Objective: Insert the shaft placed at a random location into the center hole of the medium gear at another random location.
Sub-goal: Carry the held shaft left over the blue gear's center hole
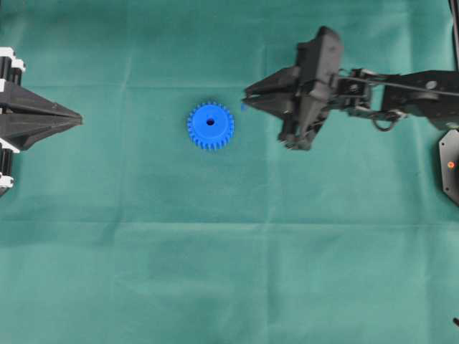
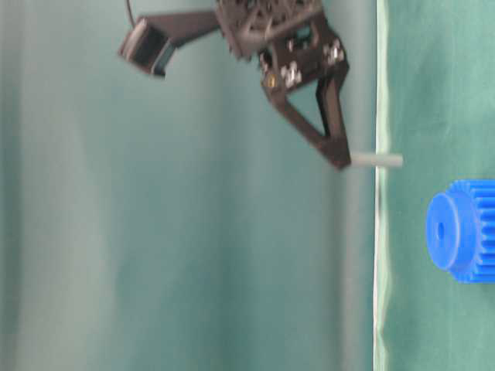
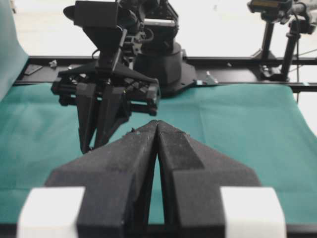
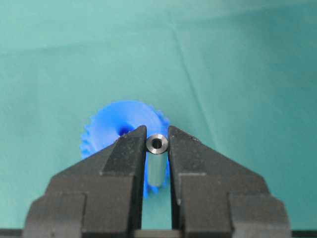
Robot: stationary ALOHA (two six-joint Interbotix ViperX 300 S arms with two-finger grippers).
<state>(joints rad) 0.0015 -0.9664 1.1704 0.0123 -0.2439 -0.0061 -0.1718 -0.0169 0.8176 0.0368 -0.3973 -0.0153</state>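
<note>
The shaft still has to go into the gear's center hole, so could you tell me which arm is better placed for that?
Right: the right gripper already clamps the shaft near the medium gear; the left gripper is shut, empty and farther away.

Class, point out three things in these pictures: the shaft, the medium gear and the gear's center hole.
shaft [image 4: 157, 144]: right wrist view, its ringed end face.
medium gear [image 1: 198, 134]: overhead view, toothed rim at lower left.
center hole [image 1: 211, 122]: overhead view, the dark opening itself.
</note>
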